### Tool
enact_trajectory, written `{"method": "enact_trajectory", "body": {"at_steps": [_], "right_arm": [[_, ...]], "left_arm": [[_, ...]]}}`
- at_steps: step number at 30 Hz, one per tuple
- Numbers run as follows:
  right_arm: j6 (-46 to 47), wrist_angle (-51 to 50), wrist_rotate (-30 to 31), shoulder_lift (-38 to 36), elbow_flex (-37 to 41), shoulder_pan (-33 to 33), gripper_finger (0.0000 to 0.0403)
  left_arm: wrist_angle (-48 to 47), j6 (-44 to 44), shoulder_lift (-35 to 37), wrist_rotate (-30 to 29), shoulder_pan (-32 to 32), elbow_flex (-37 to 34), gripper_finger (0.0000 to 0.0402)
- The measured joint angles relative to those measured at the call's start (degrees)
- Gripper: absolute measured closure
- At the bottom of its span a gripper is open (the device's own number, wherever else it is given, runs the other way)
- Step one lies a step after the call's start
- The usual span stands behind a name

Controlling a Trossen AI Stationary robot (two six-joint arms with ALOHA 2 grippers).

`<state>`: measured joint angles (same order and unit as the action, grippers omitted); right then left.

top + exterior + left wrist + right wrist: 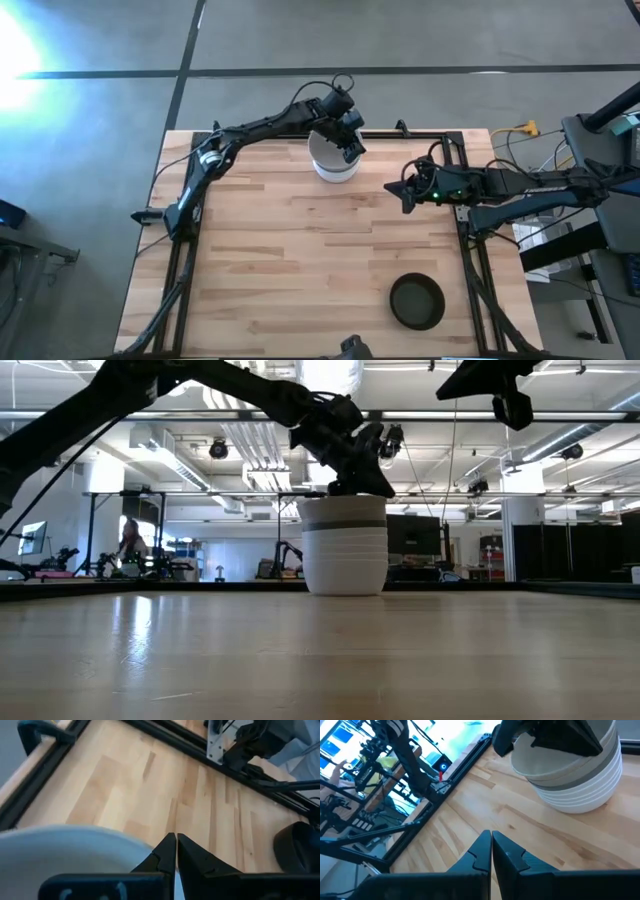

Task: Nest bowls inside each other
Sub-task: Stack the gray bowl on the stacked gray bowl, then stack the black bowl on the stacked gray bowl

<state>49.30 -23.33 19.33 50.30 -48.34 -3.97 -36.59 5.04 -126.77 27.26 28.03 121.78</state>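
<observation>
A stack of nested bowls (331,163) stands on its base near the table's far edge, several white ones below and grey ones on top (345,545). A single black bowl (416,302) rests on the table near the near right corner, also seen in the left wrist view (298,847). My left gripper (352,150) is shut and hovers right at the top bowl's rim (65,852) on the stack's right side. My right gripper (392,187) is shut and hangs in the air to the right of the stack, above the boards (491,840). My left gripper comes at the stack from above, slanting down, with its shut fingers (365,488) at the right side of the top bowl's rim (600,757). Whether the fingers touch the rim cannot be told.
A black metal frame (440,135) borders the wooden table. Bare boards (290,260) stretch across the middle and left of the table. Cables and equipment (560,160) lie beyond the right edge. A person (130,540) sits far back in the room.
</observation>
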Motion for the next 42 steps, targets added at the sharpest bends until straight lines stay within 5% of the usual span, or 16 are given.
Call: {"method": "enact_trajectory", "body": {"at_steps": [10, 21, 33, 42], "right_arm": [[0.2, 0.0, 0.0, 0.0, 0.0, 0.0, 0.0394], [0.6, 0.0, 0.0, 0.1, 0.0, -0.1, 0.0394], [0.4, 0.0, -0.2, 0.1, 0.0, -0.1, 0.0394], [-0.5, -0.4, -0.3, 0.0, 0.0, -0.1, 0.0394]], "left_arm": [[1.8, 0.7, 0.4, -1.4, 0.7, 0.9, 0.0401], [6.6, 6.6, 0.3, -11.4, 2.6, 1.2, 0.0401], [4.5, 6.6, 0.1, -12.8, 3.9, 0.5, 0.0401], [3.6, 6.4, 8.9, -11.2, 4.6, 0.8, 0.0401]]}}
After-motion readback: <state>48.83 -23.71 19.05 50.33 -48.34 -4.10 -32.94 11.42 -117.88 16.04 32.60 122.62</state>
